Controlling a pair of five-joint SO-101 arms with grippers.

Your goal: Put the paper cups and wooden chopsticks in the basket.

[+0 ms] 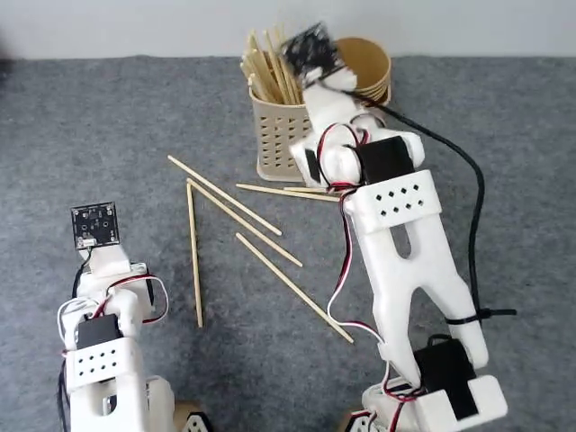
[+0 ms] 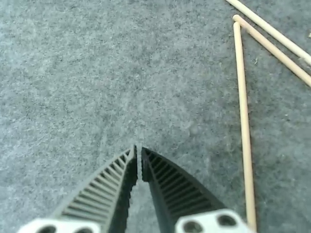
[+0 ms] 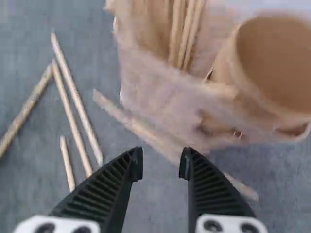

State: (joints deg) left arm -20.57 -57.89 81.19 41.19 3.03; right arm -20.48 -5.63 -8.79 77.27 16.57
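The basket [image 1: 283, 135] stands by the far edge of the desk [image 1: 108, 117], about in the middle. Many wooden chopsticks [image 1: 270, 67] stand in it. The paper cups [image 1: 364, 63] sit stacked at its side, inside it as far as I can tell. Some loose chopsticks [image 1: 243, 211] lie out on the middle of the desk. The nearest chopstick [image 3: 141, 131] lies right at the foot of the basket.

The right pincer [image 3: 160, 162] hangs just in front of the basket, over that nearest chopstick. Its jaws are a little way apart and there is nothing between them. The left pincer [image 2: 139, 162] is near the desk's near left corner. It is closed tight and holds nothing. One long chopstick [image 2: 244, 126] lies just beside it.

I think the job now is to pick up the nearest chopstick. To do it well, the right pincer should open a bit more and turn so that its jaws go across the stick, one on each side. Then it should go straight down and pinch near the middle of the stick, so the stick does not tip. It must take care not to bump the basket, which looks light and could slide or fall over. After that it should lift the stick high, tip it upright over the other sticks, and let go only when the end is inside. One stick at a time is safest.
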